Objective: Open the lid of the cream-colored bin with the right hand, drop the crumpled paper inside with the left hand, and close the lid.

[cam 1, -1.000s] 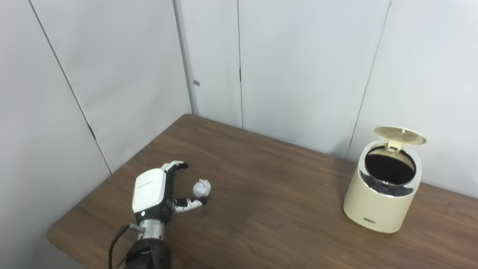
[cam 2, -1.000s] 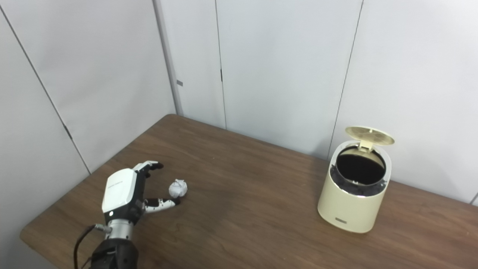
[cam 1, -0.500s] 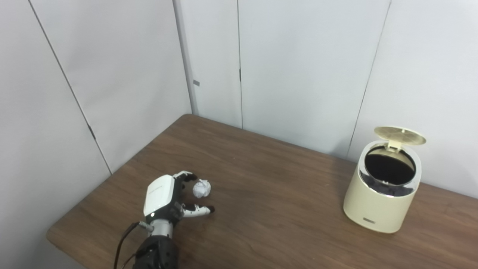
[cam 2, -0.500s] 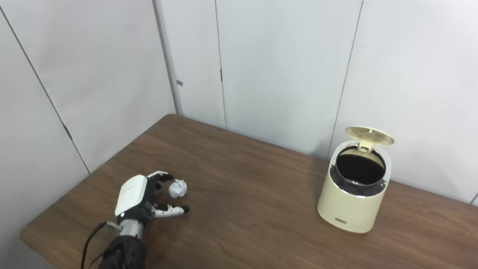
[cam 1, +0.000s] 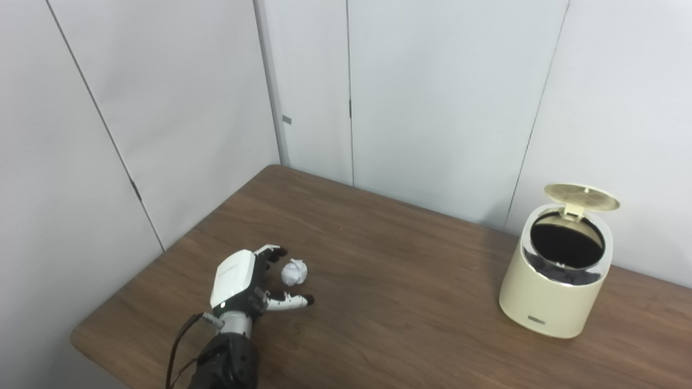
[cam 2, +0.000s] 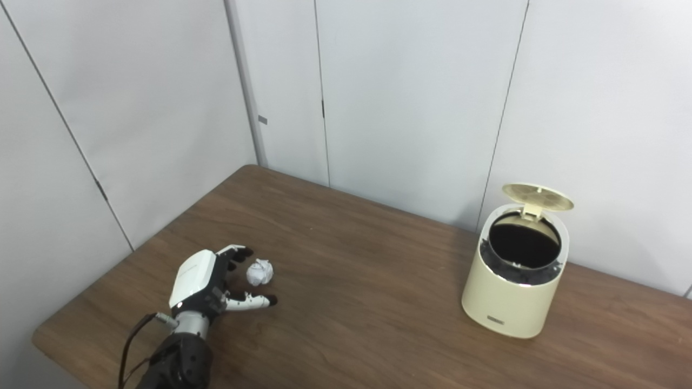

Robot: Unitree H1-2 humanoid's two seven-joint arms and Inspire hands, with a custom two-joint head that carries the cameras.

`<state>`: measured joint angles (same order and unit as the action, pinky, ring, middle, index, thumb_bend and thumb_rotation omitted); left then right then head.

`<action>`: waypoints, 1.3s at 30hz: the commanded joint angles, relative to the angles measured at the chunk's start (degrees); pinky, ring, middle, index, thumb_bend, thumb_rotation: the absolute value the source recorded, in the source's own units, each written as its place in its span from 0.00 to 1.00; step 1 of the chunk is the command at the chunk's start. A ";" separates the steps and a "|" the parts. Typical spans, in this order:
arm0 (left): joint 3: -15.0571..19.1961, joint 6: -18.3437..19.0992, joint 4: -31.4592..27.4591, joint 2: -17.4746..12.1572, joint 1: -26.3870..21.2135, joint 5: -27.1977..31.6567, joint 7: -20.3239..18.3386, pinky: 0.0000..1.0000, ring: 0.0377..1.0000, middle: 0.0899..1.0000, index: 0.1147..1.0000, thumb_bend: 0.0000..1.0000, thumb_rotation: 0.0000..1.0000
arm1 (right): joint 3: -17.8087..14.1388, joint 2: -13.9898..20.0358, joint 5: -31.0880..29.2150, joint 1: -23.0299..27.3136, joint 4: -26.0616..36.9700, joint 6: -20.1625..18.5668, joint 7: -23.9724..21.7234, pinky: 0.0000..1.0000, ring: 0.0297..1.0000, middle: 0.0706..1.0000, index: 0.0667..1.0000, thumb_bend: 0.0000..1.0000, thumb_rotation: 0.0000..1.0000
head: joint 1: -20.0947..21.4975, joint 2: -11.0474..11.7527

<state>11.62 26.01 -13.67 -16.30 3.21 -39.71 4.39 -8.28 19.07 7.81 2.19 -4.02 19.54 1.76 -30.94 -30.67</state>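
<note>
A crumpled white paper ball (cam 1: 293, 272) lies on the brown table (cam 1: 389, 281) toward its left side. My left hand (cam 1: 246, 278) rests low beside it, open, with fingers reaching past the ball's far side and the thumb stretched along its near side; the ball sits between them, not held. The cream-colored bin (cam 1: 557, 281) stands at the right, upright, its round lid (cam 1: 581, 195) tipped up and back so the dark inside shows. My right hand is out of sight.
Grey wall panels (cam 1: 432, 97) close in the table's back and left sides. The table's left corner edge (cam 1: 75, 340) lies well to the left of my left forearm. Bare tabletop stretches between the paper ball and the bin.
My left hand has moved forward and lowered, bringing fingers and thumb around the paper ball. The ball and bin have stayed put; the camera has shifted slightly.
</note>
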 commanded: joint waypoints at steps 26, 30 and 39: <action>-1.61 0.90 3.39 -2.03 -8.30 -3.09 -13.86 0.68 0.77 0.80 0.76 0.96 0.21 | -0.30 -0.56 1.94 0.14 4.16 0.16 0.97 0.46 0.68 0.73 0.71 1.00 0.90 | 1.59 0.36; -1.97 0.90 3.40 -1.67 -8.72 -4.38 -15.26 0.68 0.77 0.79 0.76 0.97 0.21 | -0.31 -0.73 1.31 0.01 4.64 -0.04 0.77 0.48 0.69 0.73 0.71 1.00 0.89 | 1.66 0.23; -2.81 0.85 1.43 -1.75 -7.63 -5.08 -16.96 0.65 0.73 0.76 0.73 0.96 0.12 | -0.63 -0.66 1.34 0.04 4.73 -0.57 0.79 0.50 0.71 0.75 0.73 1.00 0.89 | 1.64 -0.02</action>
<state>9.84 27.14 -10.83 -17.83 -4.49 -46.21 -11.37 -8.21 17.73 9.55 1.06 -1.08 18.40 2.21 -29.27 -30.67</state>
